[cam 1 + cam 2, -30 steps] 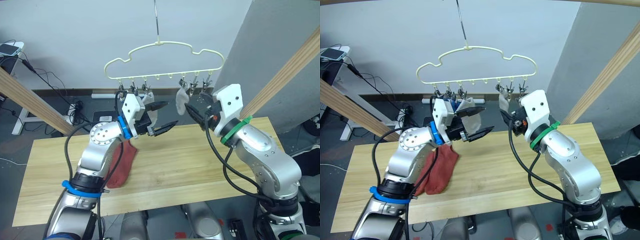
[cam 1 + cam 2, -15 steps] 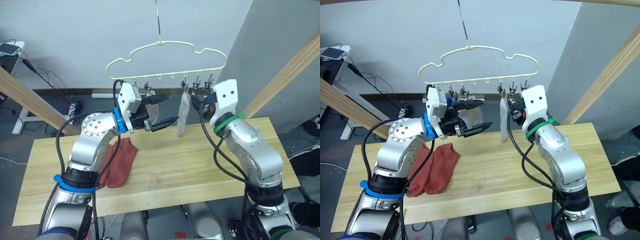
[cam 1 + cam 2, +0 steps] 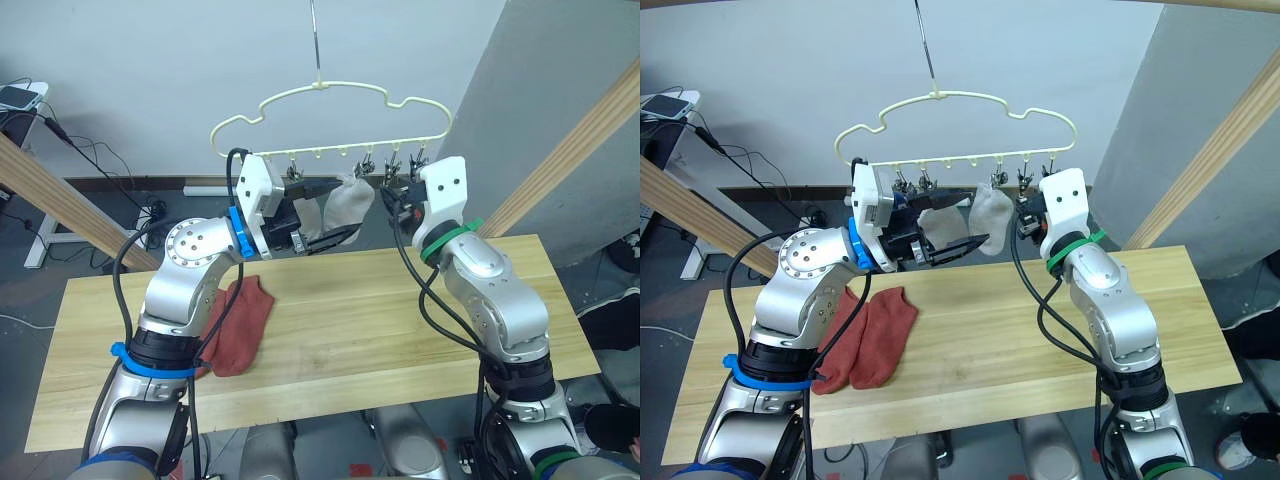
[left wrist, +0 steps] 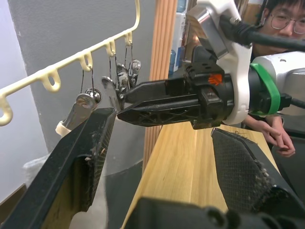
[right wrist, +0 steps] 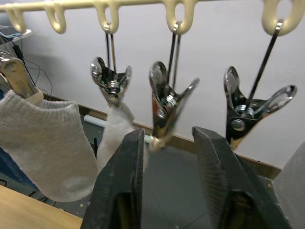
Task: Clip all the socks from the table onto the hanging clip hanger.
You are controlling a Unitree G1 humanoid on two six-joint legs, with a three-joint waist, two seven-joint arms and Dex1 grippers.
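Clip hanger: pale-yellow, smooth coated wire with shiny metal clips. Grey sock: soft, matt knit cloth. Rust-red socks: matt fabric. Table: light, smooth planked wood.

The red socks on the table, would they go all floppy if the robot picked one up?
Probably yes. The red socks lie flat and limp on the table, so one would likely droop from the hand. They look thin and light. The grey sock on the hanger sags from its clip the same way.

No legible text or labels anywhere
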